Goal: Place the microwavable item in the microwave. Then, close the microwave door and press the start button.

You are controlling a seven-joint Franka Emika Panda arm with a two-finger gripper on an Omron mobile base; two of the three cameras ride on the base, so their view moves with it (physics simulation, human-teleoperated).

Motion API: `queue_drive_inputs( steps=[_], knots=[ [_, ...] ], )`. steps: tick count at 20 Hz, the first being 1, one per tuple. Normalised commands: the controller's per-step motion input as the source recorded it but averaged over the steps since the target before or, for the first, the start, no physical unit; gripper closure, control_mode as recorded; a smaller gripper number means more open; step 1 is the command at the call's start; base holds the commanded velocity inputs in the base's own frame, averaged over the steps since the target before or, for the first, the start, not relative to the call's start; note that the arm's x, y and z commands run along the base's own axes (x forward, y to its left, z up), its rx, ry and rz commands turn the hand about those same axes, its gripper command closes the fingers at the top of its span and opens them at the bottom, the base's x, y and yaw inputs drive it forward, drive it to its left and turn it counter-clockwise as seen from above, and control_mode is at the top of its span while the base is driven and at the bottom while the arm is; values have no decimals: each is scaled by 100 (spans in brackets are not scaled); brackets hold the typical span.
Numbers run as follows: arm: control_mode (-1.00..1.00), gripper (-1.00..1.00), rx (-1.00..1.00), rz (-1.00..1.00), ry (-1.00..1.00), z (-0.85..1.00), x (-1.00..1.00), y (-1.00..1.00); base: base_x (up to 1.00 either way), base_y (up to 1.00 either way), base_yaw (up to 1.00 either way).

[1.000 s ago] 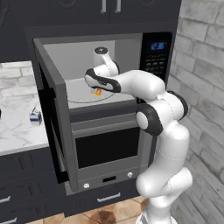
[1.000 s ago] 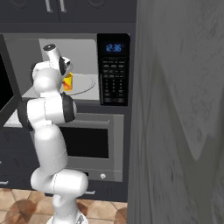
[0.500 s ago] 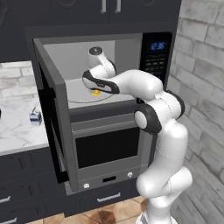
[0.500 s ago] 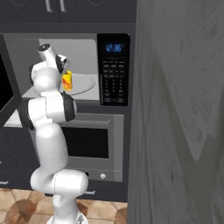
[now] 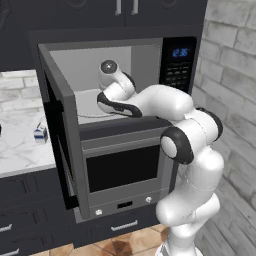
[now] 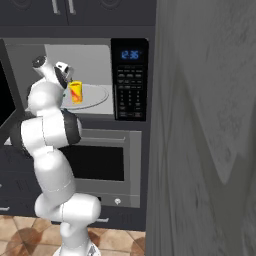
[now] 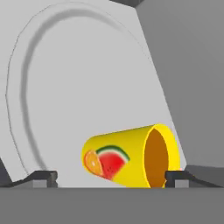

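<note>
The microwave (image 6: pixel 100 80) keypad panel's blue display (image 6: pixel 131 54) reads roughly "12:36".

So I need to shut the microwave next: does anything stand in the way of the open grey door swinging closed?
Yes. The white arm reaches through the opening of the grey built-in microwave, its open gripper beside the small yellow cup on the round turntable. The dark-windowed door would meet the arm.

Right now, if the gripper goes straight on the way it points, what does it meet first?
Probably the small yellow cup with the fruit picture, between the open gripper fingertips; beyond it, the grey round turntable.
</note>
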Motion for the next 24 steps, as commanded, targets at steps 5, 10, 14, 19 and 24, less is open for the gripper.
queue_drive_inputs(
  steps=[5,10,14,19,24],
  knots=[
    [-100,-100,0,1,-20,32,-89,0,0,0,0],
    [-100,-100,0,0,-19,39,-100,0,0,0,0],
    [-100,-100,0,0,-13,22,-100,-1,0,0,0],
    [-100,-100,0,1,-12,34,-100,-20,0,0,0],
    [-100,-100,0,1,-13,70,-100,-35,0,0,0]
  ],
)
